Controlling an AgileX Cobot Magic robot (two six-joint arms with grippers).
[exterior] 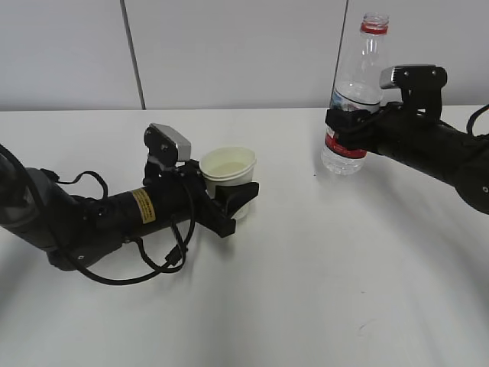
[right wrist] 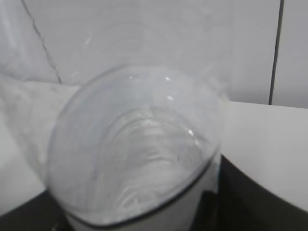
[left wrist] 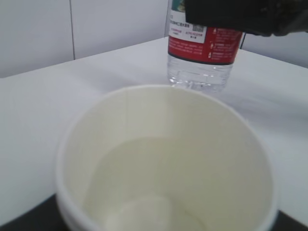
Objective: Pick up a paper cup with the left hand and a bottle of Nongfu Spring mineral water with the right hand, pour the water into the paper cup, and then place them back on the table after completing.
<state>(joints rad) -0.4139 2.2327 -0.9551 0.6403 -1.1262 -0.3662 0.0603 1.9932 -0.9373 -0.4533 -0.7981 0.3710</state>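
step: setting down after the pour (a judgement) | left tool (exterior: 233, 205) clamped on cup (exterior: 228, 170), water (left wrist: 144, 192) inside, left of bottle (exterior: 353, 99) | right tool (exterior: 345, 126) grips bottle above bench (exterior: 306, 290) | next: lower, release

I'm seeing a matt paper cup (exterior: 228, 167), a glossy clear plastic bottle (exterior: 355, 92), and a smooth white table (exterior: 321, 275).

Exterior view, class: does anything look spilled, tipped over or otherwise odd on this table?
Nothing stands out. The paper cup sits upright in the left gripper, the uncapped bottle stands upright in the right gripper, and no puddle shows on the table. The left wrist view shows a little water in the cup.
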